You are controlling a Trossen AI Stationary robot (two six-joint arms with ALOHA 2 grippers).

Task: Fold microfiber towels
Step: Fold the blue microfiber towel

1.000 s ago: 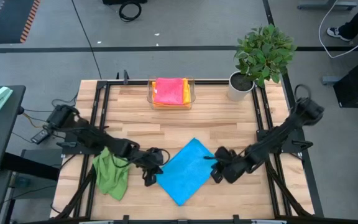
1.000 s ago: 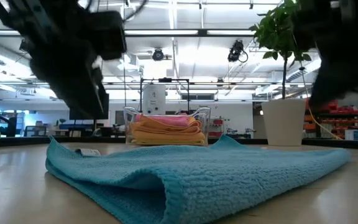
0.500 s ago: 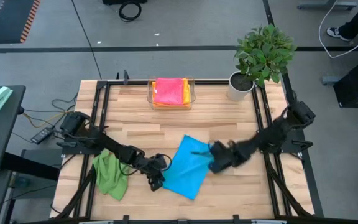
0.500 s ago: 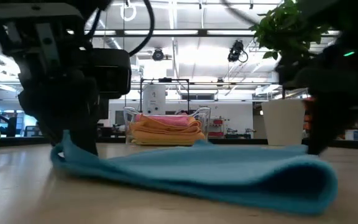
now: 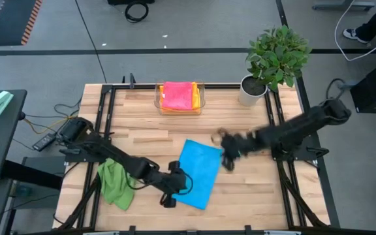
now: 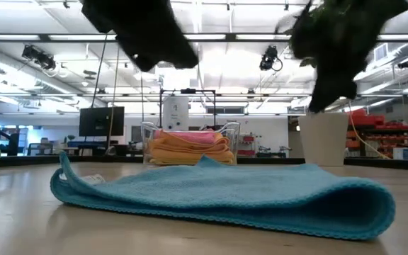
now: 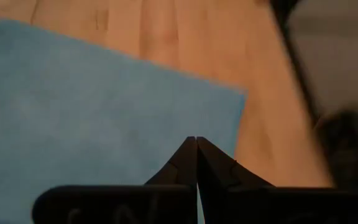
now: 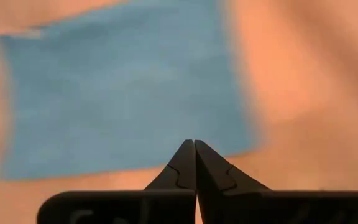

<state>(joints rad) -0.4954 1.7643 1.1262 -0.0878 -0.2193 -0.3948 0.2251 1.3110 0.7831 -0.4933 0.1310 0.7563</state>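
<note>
At desk centre, blue towel (image 5: 199, 172) lying folded in half — left tool (image 5: 169, 198) closed, empty, at its near-left corner; right tool (image 5: 228, 162) closed, empty, just beside its right edge.

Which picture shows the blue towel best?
The high view: the whole blue towel lies folded on the table, most of its outline visible. The low view shows only its side and the rounded fold. Both wrist views show just part of its flat surface.
</note>
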